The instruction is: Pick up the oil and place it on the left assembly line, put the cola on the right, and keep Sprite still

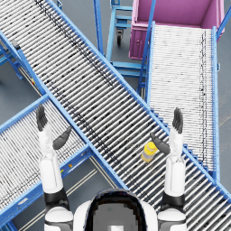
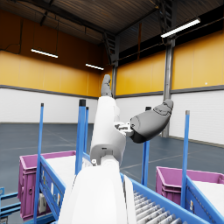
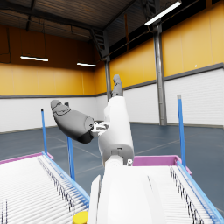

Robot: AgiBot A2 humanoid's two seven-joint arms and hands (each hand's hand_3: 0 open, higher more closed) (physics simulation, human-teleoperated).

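Observation:
A yellow oil bottle [image 1: 149, 151] with a yellow cap lies on the central diagonal roller conveyor [image 1: 99, 90], just left of my right hand [image 1: 171, 133]. That hand is raised, fingers spread, holding nothing; it shows again in the right wrist view [image 3: 94, 116], where the bottle's cap [image 3: 80, 217] peeks beside the forearm. My left hand [image 1: 48, 131] is also raised and open above the left conveyor [image 1: 22, 153], seen again in the left wrist view [image 2: 140, 118]. No cola or Sprite is in view.
The right conveyor [image 1: 180, 85] runs back to a magenta bin [image 1: 178, 16]. Blue frame rails edge every conveyor, with a floor gap [image 1: 85, 185] between the left and central lines. More magenta bins [image 2: 30, 183] show in the left wrist view.

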